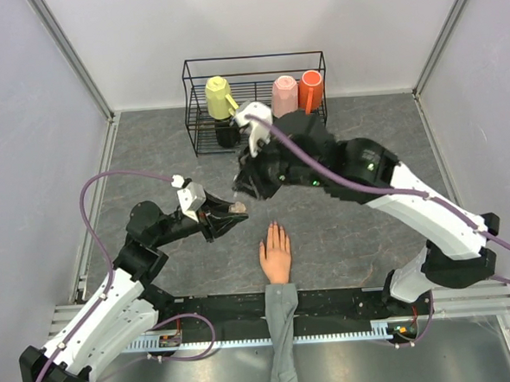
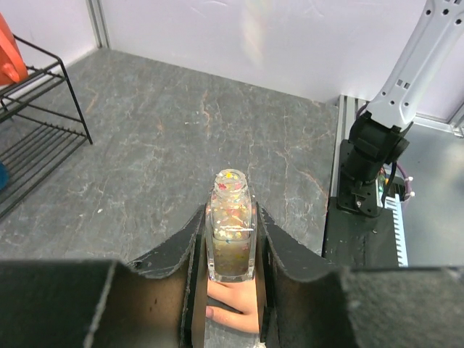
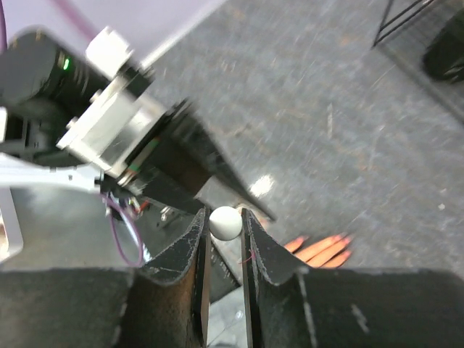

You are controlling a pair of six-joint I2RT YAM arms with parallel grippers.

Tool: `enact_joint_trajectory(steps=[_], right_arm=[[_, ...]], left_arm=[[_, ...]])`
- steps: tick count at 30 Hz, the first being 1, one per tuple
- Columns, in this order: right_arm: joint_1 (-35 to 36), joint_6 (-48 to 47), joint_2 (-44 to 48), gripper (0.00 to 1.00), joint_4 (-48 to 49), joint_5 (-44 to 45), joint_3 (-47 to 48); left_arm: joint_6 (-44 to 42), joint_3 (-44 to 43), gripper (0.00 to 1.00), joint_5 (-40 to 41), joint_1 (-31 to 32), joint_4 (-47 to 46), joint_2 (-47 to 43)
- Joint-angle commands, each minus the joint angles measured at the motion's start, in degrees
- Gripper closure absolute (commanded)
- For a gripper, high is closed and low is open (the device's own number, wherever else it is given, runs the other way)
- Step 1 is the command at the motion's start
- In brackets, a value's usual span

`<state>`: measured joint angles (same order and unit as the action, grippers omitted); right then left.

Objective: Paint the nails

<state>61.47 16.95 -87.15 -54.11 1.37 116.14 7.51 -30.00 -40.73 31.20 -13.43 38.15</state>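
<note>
A peach mannequin hand (image 1: 276,252) with a grey sleeve (image 1: 281,328) lies palm down at the table's near middle, fingers pointing away. The nails at its tips are pinkish. My left gripper (image 1: 235,211) is shut on a clear bottle of glittery polish (image 2: 231,232), uncapped and held just left of and above the hand, which shows under the bottle (image 2: 235,303). My right gripper (image 1: 244,185) hovers close beyond it, shut on a round white cap (image 3: 225,222). The brush is hidden. Blurred mannequin fingers (image 3: 319,250) show below in the right wrist view.
A black wire rack (image 1: 197,117) stands at the back with a yellow cup (image 1: 219,96), a pink cup (image 1: 285,95) and an orange cup (image 1: 311,90). A dark object (image 1: 226,134) sits on its lower shelf. Walls close in both sides.
</note>
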Motion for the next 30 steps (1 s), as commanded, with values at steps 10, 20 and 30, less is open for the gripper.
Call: enact_joint_trajectory(steps=[10,20,30], right_arm=[[6.20,2.47,-1.27,1.00,-1.79,12.96,-1.44],[6.38,3.18,-0.83,1.00,-0.04,11.91,-3.11],[6.38,3.18,-0.21,1.00,0.76,11.38,-3.99]], left_arm=[[-1.62,0.64,0.98,-0.32,-0.26,-0.10,-2.37],[-1.62,0.99,0.98,0.04,-0.35,-0.02,-3.26],[-1.53,0.82,0.98,-0.14,-0.35,-0.02,-2.82]])
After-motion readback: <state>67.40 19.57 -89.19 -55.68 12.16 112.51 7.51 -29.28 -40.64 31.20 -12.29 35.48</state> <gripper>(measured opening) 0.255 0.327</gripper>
